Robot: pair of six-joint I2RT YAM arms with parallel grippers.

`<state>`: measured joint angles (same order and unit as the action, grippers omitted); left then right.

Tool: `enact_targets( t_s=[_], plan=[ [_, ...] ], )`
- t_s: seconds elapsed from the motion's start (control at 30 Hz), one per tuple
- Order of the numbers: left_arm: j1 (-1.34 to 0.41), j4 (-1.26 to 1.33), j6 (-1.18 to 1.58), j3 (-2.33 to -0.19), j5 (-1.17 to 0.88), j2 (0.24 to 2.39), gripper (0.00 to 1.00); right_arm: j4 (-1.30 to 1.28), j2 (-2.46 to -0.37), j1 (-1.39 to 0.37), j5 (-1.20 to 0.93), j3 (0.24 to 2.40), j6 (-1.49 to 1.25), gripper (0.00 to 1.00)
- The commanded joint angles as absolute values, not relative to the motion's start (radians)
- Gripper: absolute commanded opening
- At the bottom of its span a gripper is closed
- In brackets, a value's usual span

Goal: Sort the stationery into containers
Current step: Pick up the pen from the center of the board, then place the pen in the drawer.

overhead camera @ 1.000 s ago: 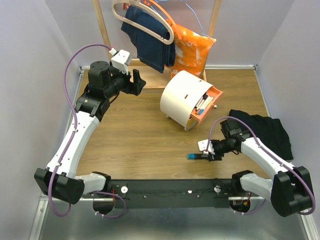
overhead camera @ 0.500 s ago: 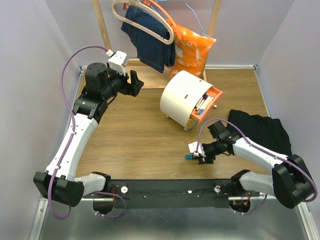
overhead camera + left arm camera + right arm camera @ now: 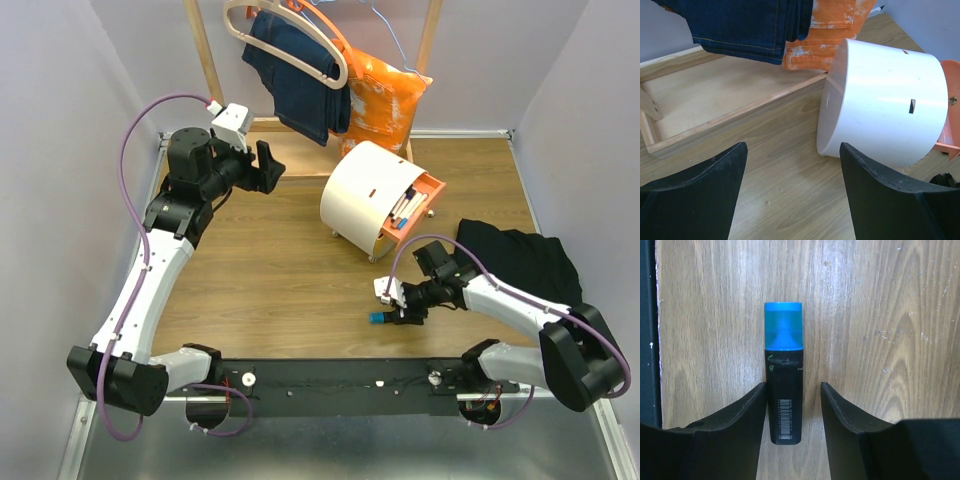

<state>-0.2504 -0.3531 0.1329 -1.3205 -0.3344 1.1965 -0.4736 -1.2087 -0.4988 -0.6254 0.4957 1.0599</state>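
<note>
A black marker with a blue cap point(image 3: 784, 390) lies on the wooden table near the front edge, also in the top view point(image 3: 378, 318). My right gripper point(image 3: 792, 386) is open and straddles its black body; the left finger touches it and a gap shows on the right. In the top view this gripper point(image 3: 398, 311) is low at the table. The cream round-topped cabinet point(image 3: 365, 195) stands behind, its orange drawer point(image 3: 418, 205) pulled out with several pens point(image 3: 403, 208) in it. My left gripper point(image 3: 792, 146) is open and empty, held in the air left of the cabinet point(image 3: 885, 100).
A dark cloth point(image 3: 530, 260) lies at the right. A wooden rack with hanging jeans point(image 3: 295, 70) and an orange bag point(image 3: 385, 95) stands at the back; its base frame point(image 3: 715, 100) is ahead of my left gripper. The black mounting rail point(image 3: 330, 375) runs just in front of the marker.
My right gripper has slid left along the table over the marker, which now sits deeper between the fingers. The left arm has shifted slightly left.
</note>
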Motion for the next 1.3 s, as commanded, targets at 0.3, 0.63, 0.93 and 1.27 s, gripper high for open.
enact_targets(
  t_s=[0.3,0.63,0.93,1.27],
  plan=[
    [-0.229,-0.313,0.166,-1.284,-0.371,1.157,0.84,-0.567,-1.184,-0.540,-0.600,0.492,1.077,0.18],
    [-0.221,-0.291,0.150,-1.278,-0.382,1.123,0.84,-0.813,-1.011,-0.540,-0.644,0.866,1.032,0.10],
    [-0.218,-0.233,0.187,-1.267,-0.434,1.103,0.84,-0.845,-1.023,-0.540,-0.431,1.212,1.109,0.10],
    [-0.215,-0.160,0.244,-1.212,-0.453,1.065,0.84,-0.989,-1.207,-0.540,-0.249,1.486,1.382,0.09]
  ],
)
